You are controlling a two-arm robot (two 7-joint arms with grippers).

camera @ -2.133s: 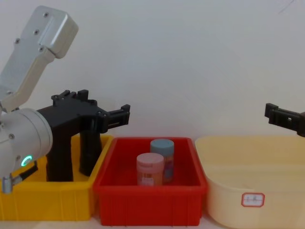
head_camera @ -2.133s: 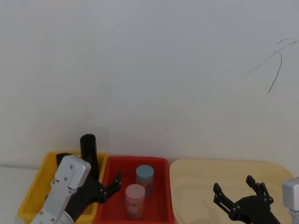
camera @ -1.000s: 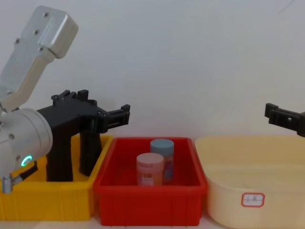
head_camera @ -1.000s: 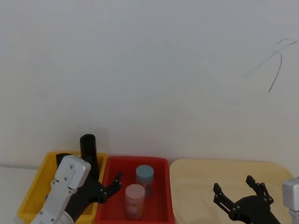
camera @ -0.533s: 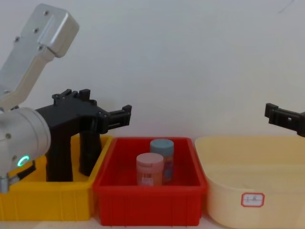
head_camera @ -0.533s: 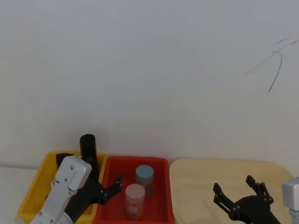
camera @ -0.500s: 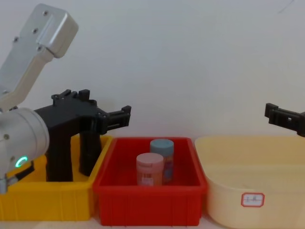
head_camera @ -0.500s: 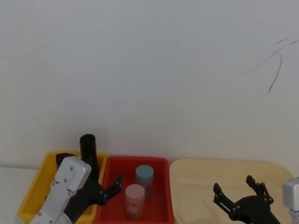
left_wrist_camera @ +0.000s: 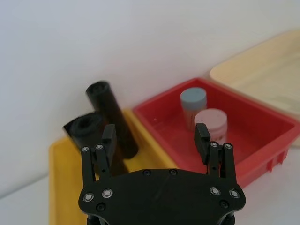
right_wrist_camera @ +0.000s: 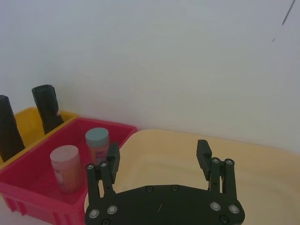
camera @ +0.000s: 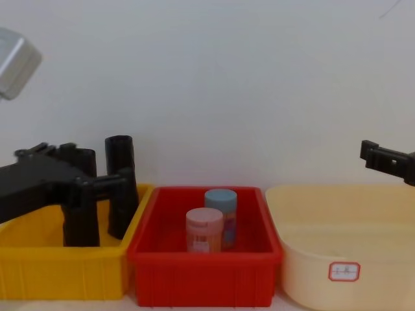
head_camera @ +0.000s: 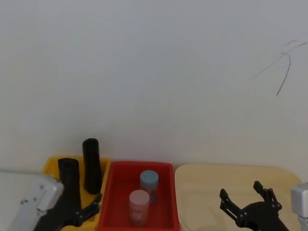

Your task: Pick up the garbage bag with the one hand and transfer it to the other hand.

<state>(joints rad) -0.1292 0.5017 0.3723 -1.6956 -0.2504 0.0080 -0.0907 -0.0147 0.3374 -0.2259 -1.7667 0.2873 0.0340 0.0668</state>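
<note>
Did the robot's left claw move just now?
Yes. The left gripper pulled back to the robot's left, from the rim of the red bin to over the yellow bin.

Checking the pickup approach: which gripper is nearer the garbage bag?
Left. The left gripper hovers open beside the garbage bag in the yellow bin; the right gripper hangs over the cream tub.

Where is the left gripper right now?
The left gripper shows at the head view's lower left, open over the yellow bin, just short of the nearer black roll standing in it.
</note>
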